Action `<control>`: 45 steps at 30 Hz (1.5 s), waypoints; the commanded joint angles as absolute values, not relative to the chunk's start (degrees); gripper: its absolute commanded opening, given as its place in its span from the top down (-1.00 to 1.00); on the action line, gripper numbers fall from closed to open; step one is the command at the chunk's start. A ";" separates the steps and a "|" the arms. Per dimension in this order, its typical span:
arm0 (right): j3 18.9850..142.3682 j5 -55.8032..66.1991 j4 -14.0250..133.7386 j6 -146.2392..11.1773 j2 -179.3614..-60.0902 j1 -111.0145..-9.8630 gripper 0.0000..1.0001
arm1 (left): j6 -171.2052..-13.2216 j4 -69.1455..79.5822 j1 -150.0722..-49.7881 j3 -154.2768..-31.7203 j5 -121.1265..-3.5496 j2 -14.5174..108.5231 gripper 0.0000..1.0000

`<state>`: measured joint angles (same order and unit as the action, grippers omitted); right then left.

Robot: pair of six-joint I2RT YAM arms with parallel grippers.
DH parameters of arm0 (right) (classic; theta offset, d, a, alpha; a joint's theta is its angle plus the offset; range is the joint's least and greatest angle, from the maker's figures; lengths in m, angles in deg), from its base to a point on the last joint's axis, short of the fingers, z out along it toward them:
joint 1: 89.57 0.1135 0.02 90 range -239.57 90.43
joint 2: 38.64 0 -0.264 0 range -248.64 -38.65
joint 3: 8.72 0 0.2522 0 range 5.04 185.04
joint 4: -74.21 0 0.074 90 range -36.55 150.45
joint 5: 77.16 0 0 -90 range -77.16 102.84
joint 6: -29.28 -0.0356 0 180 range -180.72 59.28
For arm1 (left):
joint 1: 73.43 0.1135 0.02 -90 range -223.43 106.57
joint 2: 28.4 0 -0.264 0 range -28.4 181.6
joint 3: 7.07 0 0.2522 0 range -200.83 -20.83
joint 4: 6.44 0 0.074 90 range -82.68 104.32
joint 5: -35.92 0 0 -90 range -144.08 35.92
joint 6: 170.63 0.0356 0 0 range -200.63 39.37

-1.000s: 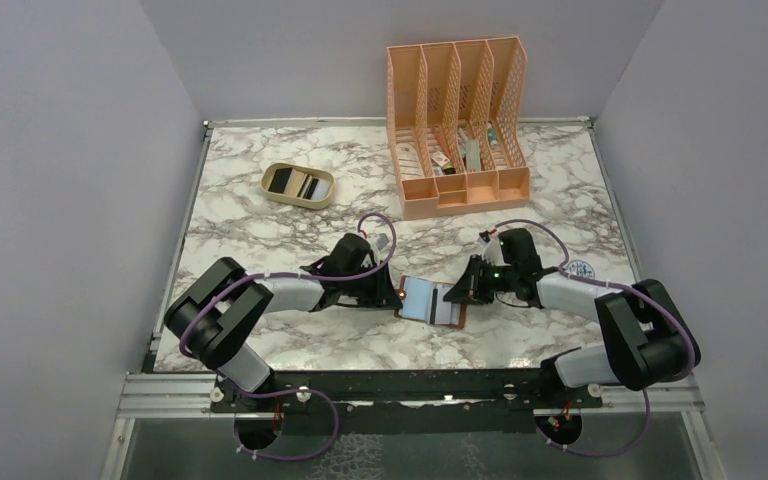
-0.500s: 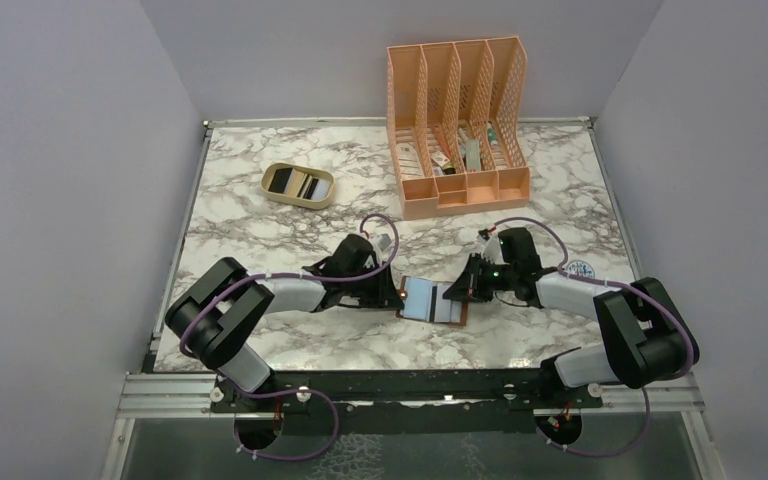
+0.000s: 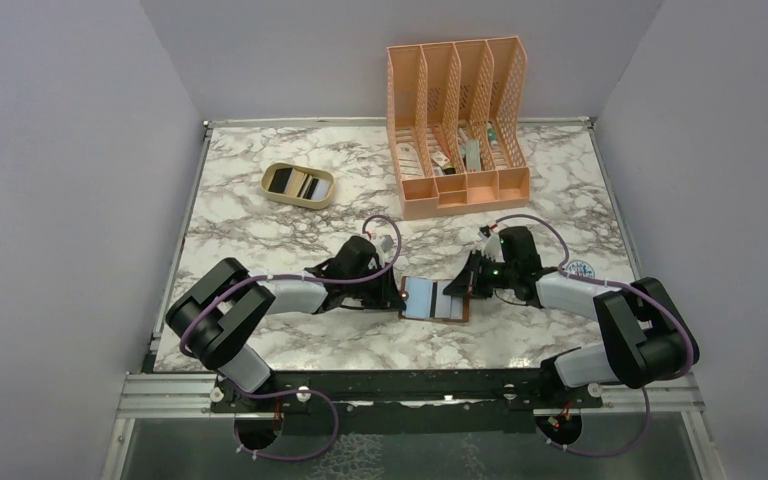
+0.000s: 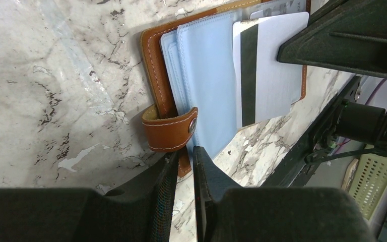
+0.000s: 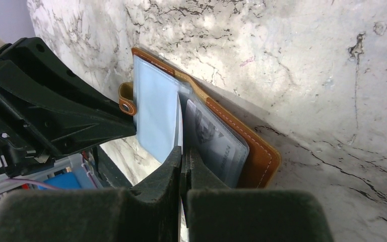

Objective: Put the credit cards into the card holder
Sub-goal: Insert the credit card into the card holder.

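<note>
looking down, you have one open wallet (image 3: 432, 299) flat on the table (image 3: 260, 250): your left gripper (image 4: 185, 151) pinches its edge, your right gripper (image 5: 183, 154) clamps one white striped card (image 4: 274, 65) over it; one grey card (image 5: 211, 136) sits pocketed.

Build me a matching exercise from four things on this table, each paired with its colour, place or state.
Things:
1 card holder
2 striped card
3 oval tray
4 file organiser

Descriptions:
A peach, back right
B pinched in the right gripper
C beige, back left
D brown, lying open

Pairs: 1-D, 2-B, 3-C, 4-A.
</note>
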<state>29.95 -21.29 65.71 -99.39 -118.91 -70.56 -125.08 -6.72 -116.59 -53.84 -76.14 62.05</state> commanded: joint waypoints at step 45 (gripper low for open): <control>23.83 -24.49 74.99 -101.09 -122.26 -70.85 0.95 | -125.11 0.97 -119.92 -52.53 -71.39 65.15 0.57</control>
